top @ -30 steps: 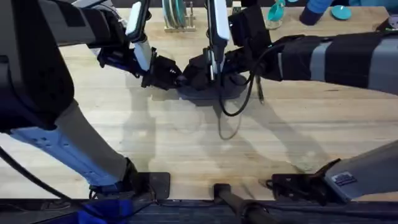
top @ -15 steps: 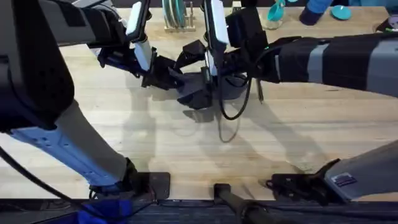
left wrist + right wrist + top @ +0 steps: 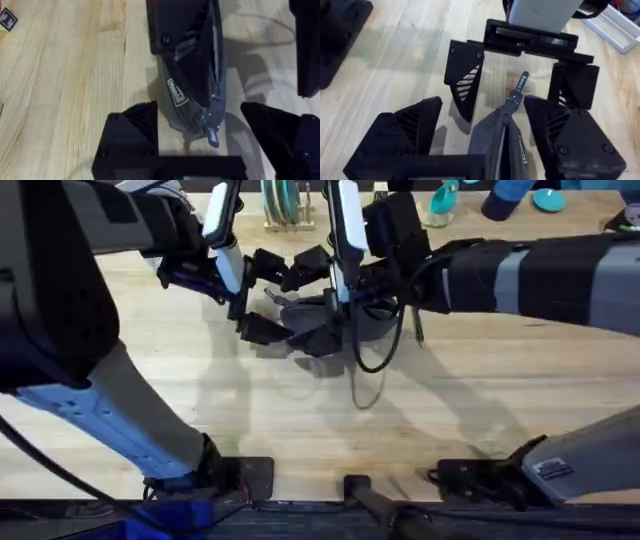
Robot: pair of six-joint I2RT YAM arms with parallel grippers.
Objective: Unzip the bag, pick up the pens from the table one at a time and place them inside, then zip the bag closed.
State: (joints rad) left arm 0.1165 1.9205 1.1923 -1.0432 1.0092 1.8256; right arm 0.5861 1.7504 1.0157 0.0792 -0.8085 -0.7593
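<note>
Straddling the bag point(image 3: 192, 75) with spread fingers, both grippers meet; the left wrist view reveals its zipper pull point(image 3: 212, 131).

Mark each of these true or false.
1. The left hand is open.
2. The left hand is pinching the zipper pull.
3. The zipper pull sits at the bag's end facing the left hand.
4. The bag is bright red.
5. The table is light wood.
1. True. The left hand has its fingers spread apart.
2. False. The zipper pull hangs free between the spread fingers, and neither one touches it.
3. True. The pull is at the end of the bag nearest the left hand.
4. False. The bag is dark blue-grey.
5. True. The table is pale wood with visible grain.
</note>
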